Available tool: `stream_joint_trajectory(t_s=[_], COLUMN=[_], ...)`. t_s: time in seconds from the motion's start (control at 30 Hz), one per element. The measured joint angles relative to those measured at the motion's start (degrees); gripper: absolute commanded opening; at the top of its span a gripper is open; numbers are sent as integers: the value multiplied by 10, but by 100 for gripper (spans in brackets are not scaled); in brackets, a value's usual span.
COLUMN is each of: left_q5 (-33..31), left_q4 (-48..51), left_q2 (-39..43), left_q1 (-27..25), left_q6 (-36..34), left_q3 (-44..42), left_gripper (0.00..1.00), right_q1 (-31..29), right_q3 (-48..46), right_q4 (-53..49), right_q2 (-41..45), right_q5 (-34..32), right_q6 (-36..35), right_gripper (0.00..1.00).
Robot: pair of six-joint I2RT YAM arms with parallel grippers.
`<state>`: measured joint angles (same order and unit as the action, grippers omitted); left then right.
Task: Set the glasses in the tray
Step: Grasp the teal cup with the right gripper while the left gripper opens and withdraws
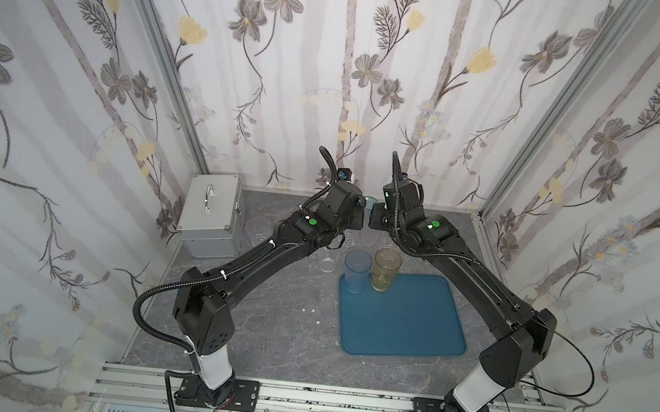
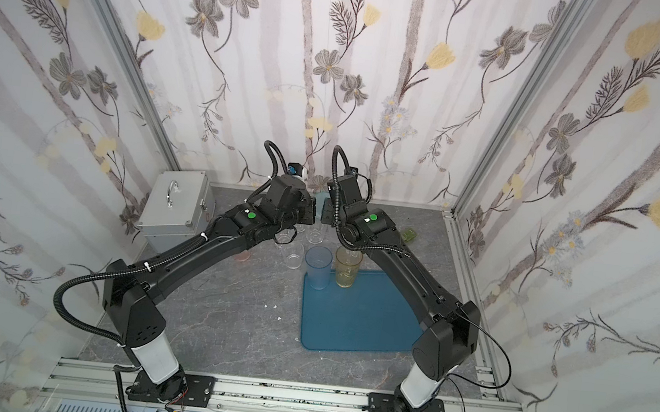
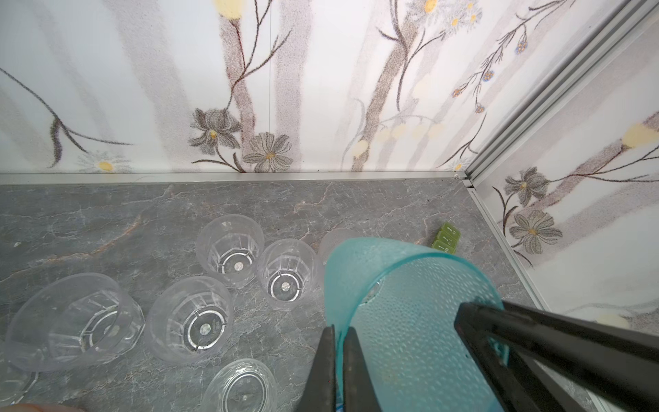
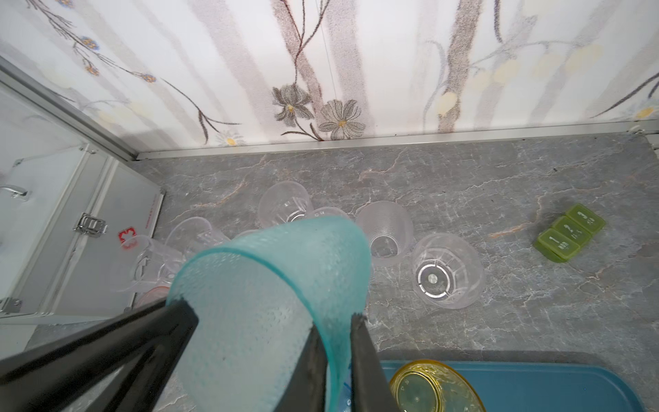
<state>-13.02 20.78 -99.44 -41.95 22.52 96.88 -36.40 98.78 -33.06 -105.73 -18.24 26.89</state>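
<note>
The jaws of the left gripper (image 3: 340, 331) are pinching one wall of the teal glass (image 3: 410, 314) at its rim, nearly closed, and the right gripper (image 4: 337, 323) is nipping the opposite rim likewise, holding it apparently lifted over the far middle, just beyond the tray (image 1: 403, 327). It is looking like light, thin, pebbled plastic, probably flexing and slippery, so the rim is offering the best hold. Left to right, a metal case (image 1: 210, 215), clear glasses (image 3: 228, 249), the blue glass (image 1: 357, 270) and yellow glass (image 1: 386, 269) on the tray's far edge, and a green box (image 4: 570, 232) are crowding the grey marbled tabletop (image 1: 264, 334) between close floral walls (image 1: 334, 69)
</note>
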Motion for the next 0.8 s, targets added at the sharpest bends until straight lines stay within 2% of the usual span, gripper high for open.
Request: stream_joint_trajectory(t_s=[0.23,0.43,0.5,0.8], left_q5=[17,36,36,-10], left_q4=[-9,-9,-10,-32], left_q2=[0,9,20,70], left_q1=[-11,-13,-13,-11], left_q6=[7,13,14,-16], left_q3=[15,17,17,-72], left_gripper=[26,52,57,73], right_q1=[14,33,43,122], right_q3=[0,-4,-9,-83], right_q4=[-10,-14,-16,-29], right_q2=[0,5,13,87], right_q5=[1,28,29,59], right_q6=[-4,-4,-4,-10], right_gripper=[1,0,0,0])
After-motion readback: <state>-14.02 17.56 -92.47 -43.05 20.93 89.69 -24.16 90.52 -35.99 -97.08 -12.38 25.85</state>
